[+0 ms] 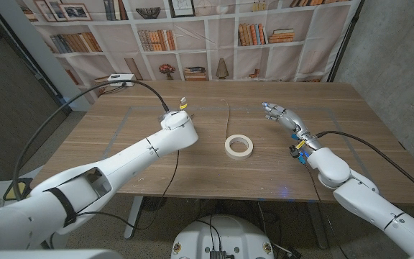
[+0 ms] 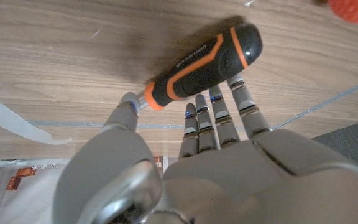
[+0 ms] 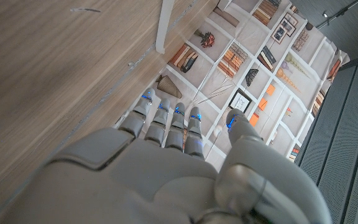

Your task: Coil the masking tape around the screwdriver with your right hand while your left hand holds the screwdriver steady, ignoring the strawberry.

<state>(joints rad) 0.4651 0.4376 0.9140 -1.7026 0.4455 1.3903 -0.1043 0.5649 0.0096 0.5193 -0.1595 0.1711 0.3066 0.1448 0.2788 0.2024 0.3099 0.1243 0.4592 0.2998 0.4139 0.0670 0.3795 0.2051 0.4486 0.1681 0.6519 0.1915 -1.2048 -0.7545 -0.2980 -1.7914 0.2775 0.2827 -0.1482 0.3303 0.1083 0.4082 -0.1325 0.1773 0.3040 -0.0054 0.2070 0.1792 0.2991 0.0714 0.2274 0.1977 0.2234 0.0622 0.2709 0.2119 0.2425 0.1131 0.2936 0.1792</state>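
- My left hand [image 2: 229,155] — fingers and thumb closing on the black-and-orange screwdriver [image 2: 204,62], left of centre on the table [image 1: 351,129].
- A red thing [image 2: 353,9], partly out of frame, lies beside the handle's butt.
- Masking tape [image 1: 238,146]: flat roll, mid-table, between both hands.
- My right hand [image 1: 284,116] — spread, holding nothing, right of the roll.

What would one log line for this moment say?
left hand: touching screwdriver | right hand: open, apart | masking tape: flat on table, untouched
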